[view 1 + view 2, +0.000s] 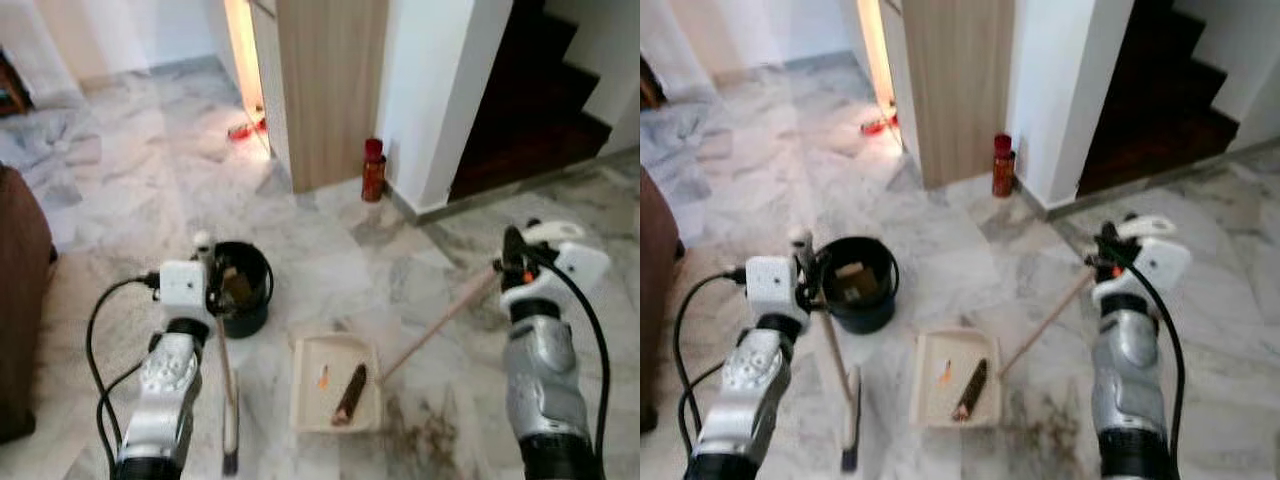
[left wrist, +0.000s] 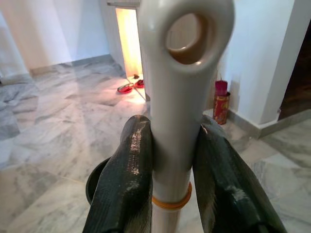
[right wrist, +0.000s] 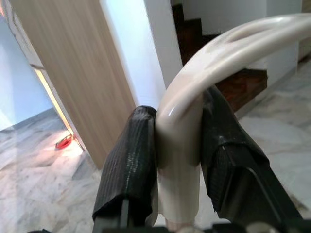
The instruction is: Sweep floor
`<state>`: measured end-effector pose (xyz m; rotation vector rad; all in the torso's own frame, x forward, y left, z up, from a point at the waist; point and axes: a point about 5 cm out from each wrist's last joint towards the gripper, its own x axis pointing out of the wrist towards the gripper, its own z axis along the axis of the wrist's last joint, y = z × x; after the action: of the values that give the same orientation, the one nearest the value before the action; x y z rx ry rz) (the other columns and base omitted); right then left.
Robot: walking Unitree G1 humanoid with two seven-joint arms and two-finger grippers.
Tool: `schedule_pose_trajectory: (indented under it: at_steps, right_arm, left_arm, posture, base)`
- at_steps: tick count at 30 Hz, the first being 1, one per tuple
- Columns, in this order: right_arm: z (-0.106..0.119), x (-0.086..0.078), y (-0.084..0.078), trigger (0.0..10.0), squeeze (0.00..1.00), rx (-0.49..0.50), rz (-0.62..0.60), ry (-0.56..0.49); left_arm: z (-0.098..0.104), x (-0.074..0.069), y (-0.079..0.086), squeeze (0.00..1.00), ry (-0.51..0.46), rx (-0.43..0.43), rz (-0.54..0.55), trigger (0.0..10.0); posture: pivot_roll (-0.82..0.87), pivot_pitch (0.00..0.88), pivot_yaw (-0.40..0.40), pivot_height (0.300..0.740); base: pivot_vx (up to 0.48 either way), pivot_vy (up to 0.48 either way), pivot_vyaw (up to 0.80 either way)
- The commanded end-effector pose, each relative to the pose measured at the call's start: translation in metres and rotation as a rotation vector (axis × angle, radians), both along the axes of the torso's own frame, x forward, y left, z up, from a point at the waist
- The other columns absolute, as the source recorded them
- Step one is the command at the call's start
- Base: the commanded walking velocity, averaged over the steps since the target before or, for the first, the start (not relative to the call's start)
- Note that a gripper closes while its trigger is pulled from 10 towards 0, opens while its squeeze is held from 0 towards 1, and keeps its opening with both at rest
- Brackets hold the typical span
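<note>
Cream plastic: left gripper (image 2: pixel 170 165) is clamping the light, stiff broom handle (image 2: pixel 177 97) near its top; right gripper (image 3: pixel 180 160) is gripping the dustpan handle (image 3: pixel 194 111), dustpan (image 1: pixel 335 385) resting on the floor.

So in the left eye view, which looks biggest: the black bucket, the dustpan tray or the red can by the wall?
1. Dustpan tray
2. Black bucket, close behind, and it sits farther away
3. Red can, clearly smallest, though farthest

No legible text anywhere
</note>
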<state>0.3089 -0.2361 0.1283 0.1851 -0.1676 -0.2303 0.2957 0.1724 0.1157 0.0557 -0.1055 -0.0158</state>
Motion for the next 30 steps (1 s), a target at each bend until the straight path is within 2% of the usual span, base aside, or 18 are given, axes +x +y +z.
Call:
schedule_pose_trajectory:
  at_steps: [1,22,30]
  right_arm:
    - [0.0137,0.0045,0.0044,10.0,0.0,-0.013,0.011,-0.057]
    - [0.0121,0.006,0.0044,10.0,0.0,0.005,0.014,-0.039]
    - [0.0119,0.0065,0.0057,10.0,0.0,0.008,0.013,-0.039]
  left_arm:
    - [0.0094,0.0023,0.0032,0.0,-0.036,0.008,0.005,10.0]
    - [0.0096,0.0024,0.0013,0.0,-0.034,0.005,0.001,10.0]
    - [0.0099,0.0025,0.0021,0.0,-0.033,0.005,0.0,10.0]
  posture:
    - [0.01,0.0,0.006,0.74]
    - [0.01,0.0,0.002,0.74]
    - [0.01,0.0,0.004,0.74]
  base:
    - [0.0,0.311,0.0]
    - [0.0,0.312,0.0]
    - [0.0,0.312,-0.68]
